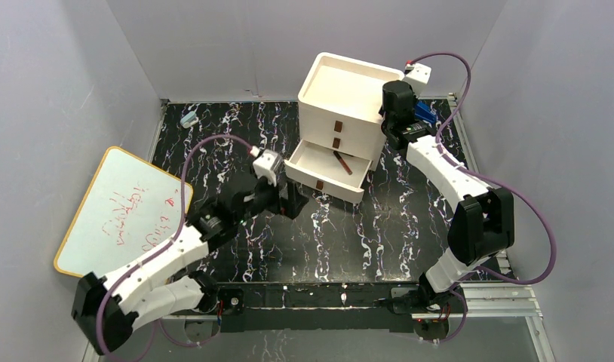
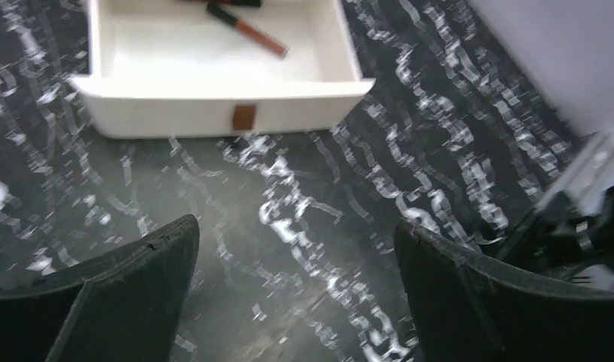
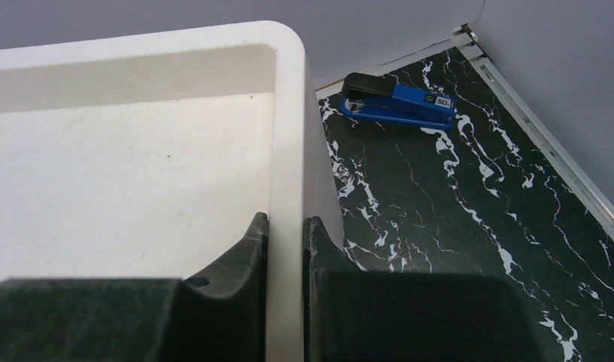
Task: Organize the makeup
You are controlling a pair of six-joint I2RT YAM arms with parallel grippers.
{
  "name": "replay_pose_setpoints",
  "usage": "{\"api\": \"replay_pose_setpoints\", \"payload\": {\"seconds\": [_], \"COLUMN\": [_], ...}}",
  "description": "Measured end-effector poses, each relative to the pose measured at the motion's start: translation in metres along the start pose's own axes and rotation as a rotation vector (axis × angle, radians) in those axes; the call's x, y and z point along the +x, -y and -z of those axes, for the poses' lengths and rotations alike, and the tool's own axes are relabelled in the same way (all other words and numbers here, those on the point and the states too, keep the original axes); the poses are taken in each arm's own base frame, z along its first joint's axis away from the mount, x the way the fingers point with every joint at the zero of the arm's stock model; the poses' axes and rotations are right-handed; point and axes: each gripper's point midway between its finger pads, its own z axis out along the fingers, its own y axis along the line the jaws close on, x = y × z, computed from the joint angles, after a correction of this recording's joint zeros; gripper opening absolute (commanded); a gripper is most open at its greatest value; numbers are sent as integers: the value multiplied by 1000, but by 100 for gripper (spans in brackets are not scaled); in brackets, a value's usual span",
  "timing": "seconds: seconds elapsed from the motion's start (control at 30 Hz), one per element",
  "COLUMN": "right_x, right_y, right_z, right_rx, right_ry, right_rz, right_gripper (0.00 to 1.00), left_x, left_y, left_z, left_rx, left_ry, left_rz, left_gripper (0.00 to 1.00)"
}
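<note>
Presently we list 1 white 3-drawer box (image 1: 342, 105) standing at the far side of the black marbled table (image 1: 379, 226).

Item 1: its bottom drawer (image 1: 323, 172) is pulled out toward the arms, and a brown handle (image 2: 244, 117) sits on its front.

Item 2: 1 thin black-and-red pencil (image 2: 247, 29) lies slanted on the floor of that open drawer. The left wrist view shows a 2nd dark stick at the drawer's far side, cut off by the top edge, and we cannot tell what it is.

Item 3: the left gripper (image 2: 295, 230) hangs above bare table just in front of the drawer. Its fingers (image 2: 138, 286) are spread wide apart and hold nothing.

Item 4: the right gripper (image 3: 285, 226) sits at the box's top right rim. Its 2 fingers (image 3: 244, 256) are pressed against either side of the thin white wall, 1 inside the top tray and 1 outside.

Item 5: 1 blue-and-black stapler (image 3: 398, 102) lies on the table to the right of the box, near the back wall.

Item 6: 1 whiteboard (image 1: 119, 211) with red scribbles leans at the left.

Item 7: 1 small light-blue object (image 1: 188, 118) rests at the far left corner, well apart from the box.
</note>
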Motion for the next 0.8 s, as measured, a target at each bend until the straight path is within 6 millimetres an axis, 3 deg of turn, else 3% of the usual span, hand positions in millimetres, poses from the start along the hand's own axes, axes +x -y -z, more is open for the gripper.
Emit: {"api": "replay_pose_setpoints", "payload": {"seconds": [0.07,0.13,0.3,0.47,0.6,0.7,0.8], "right_x": [0,0,0,0,-1,-1,0], "right_y": [0,0,-1,-1,-1,-1,-1], "right_z": [0,0,0,0,0,0,0], "right_rx": [-2,-2,-2,-2,-2,0,1], "right_ry": [-1,-1,-1,-1,-3,-7,-10], "right_rz": [1,1,0,-1,2,5,8], "right_gripper": [1,1,1,1,1,1,1], "left_x": [17,34,65,89,111,126,123], "left_y": [-7,-21,-50,-72,-80,-80,-72], "left_z": [14,18,3,-29,-67,-102,-140], "left_rx": [-27,-93,-257,-362,-375,-365,-340], "left_ry": [11,4,-65,-79,-89,-106,-78], "left_rz": [-65,-105,-144,-188,-227,-263,-286], "left_gripper": [98,90,90,94,98,98,98]}}
